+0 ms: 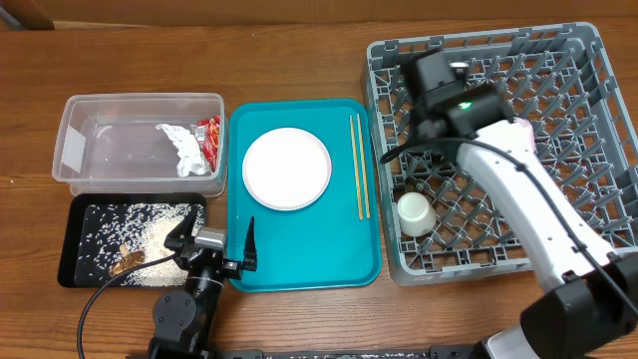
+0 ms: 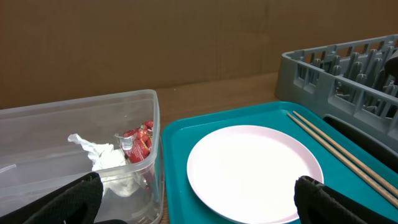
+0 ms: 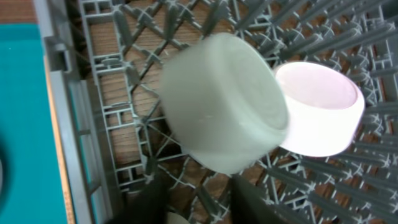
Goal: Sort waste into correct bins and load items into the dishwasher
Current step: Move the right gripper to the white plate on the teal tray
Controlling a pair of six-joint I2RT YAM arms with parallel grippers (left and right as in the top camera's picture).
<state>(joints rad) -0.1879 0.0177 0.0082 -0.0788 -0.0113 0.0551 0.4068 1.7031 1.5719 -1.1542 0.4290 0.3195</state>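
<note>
My right gripper (image 3: 205, 202) is closing over the grey dish rack (image 1: 588, 60), which also shows in the right wrist view (image 3: 62, 93). Just beyond its fingers a whitish bowl (image 3: 221, 102) looks blurred and lies tilted against a pink bowl (image 3: 320, 112). From overhead the right gripper (image 1: 436, 80) hides the whitish bowl. A small white cup (image 1: 414, 212) stands in the rack. My left gripper (image 1: 214, 239) is open at the teal tray's front left corner. In its wrist view the open fingers (image 2: 199, 205) frame the pale plate (image 2: 249, 171). The plate (image 1: 286, 168) and two chopsticks (image 1: 359, 165) lie on the teal tray.
The teal tray (image 1: 344, 254) lies mid-table. A clear tub (image 1: 110, 125) at the left holds crumpled white and red wrappers (image 1: 194, 145). A black tray (image 1: 85, 239) in front of it holds rice and brown scraps (image 1: 150, 244).
</note>
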